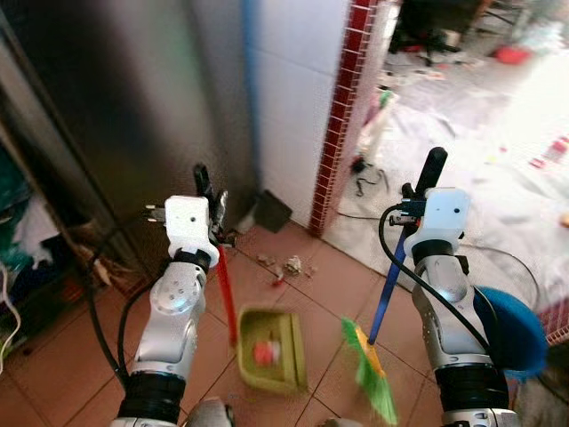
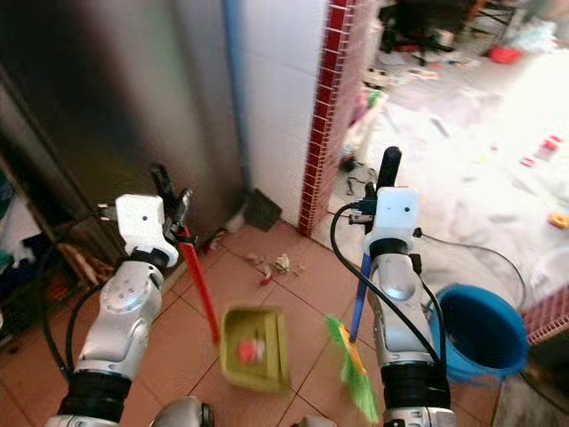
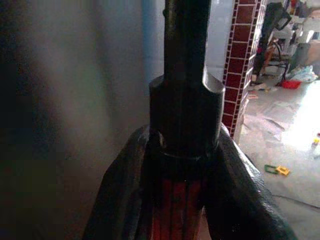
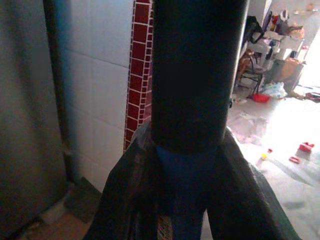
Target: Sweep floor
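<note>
1. The broom (image 1: 372, 374), green bristles on a blue handle, hangs blurred just above the terracotta tiled floor (image 1: 53, 374), to the right of the dustpan (image 1: 271, 351).
2. The dustpan is olive-green with a red handle. It sits low between the two arms, and something small and red lies inside it.
3. The right end effector (image 4: 185, 200) is closed around the blue handle just below its black grip.
4. The left end effector (image 3: 175, 200) is clamped on the red dustpan handle beneath its black cap.
5. A small pile of debris (image 1: 286, 266) lies on the tiles ahead of the dustpan, near the red-tiled pillar (image 1: 342, 107) and a dark metal cabinet (image 1: 116, 107).
6. A blue bucket (image 2: 480, 331) stands just beside the right arm. A wide stroke of the broom could knock it.
7. Risks, as I judge them: the dustpan may tilt and spill its contents. The debris is well ahead of both tools, so a short sweep could miss it or scatter it toward the wall.
8. Motion blur smears the bristles and the pan, so whether either touches the floor cannot be told. What the debris is made of is also unclear.
</note>
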Robot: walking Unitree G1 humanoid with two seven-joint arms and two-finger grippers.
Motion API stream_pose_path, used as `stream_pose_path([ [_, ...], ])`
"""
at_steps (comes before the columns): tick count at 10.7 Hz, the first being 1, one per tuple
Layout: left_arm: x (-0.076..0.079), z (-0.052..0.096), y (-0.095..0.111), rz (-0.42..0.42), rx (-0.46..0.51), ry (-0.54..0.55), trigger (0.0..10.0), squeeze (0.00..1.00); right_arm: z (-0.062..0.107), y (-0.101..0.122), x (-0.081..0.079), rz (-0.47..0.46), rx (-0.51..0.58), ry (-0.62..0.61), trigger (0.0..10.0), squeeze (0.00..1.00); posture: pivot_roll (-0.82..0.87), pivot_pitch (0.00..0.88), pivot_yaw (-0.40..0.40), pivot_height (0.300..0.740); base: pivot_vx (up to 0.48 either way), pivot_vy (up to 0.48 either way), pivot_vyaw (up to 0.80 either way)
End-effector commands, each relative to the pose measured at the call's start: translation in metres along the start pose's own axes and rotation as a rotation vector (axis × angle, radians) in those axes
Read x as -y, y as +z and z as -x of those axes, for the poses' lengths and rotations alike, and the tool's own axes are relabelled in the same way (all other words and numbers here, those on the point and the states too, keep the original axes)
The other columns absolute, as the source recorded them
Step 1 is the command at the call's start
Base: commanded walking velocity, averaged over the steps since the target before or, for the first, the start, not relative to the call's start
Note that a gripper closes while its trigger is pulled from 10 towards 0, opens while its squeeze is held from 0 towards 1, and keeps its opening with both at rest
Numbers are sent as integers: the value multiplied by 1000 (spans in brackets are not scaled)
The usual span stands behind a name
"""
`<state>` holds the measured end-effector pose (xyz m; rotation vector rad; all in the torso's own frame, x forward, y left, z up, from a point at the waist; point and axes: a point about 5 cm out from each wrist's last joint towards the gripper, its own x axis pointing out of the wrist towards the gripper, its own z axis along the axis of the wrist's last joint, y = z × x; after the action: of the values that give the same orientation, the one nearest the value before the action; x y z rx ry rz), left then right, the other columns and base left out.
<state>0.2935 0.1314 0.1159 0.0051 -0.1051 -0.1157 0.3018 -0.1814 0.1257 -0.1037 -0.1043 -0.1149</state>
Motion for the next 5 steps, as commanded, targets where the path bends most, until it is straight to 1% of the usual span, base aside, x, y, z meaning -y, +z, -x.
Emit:
stream_pose_path([
  [1, -1, -1, 9, -6, 33, -14, 10000, 0, -3, 11, -2, -21, 41, -14, 10000, 0, -86, 0, -19, 740, 0, 0, 0],
  [2, 0, -3, 13, 1, 41, -22, 10000, 0, -4, 14, -6, -24, 53, -3, 10000, 0, -80, 0, -10, 740, 0, 0, -688],
  [3, 1, -4, 17, 11, 45, -32, 10000, 0, -4, 14, -6, -24, 54, -10, 10000, 0, -76, 0, -15, 740, 0, 480, -800],
  [5, -2, -3, 18, 11, 43, -37, 10000, 0, -3, 10, -5, -22, 29, -10, 10000, 0, -78, 0, -24, 740, 0, 480, -800],
])
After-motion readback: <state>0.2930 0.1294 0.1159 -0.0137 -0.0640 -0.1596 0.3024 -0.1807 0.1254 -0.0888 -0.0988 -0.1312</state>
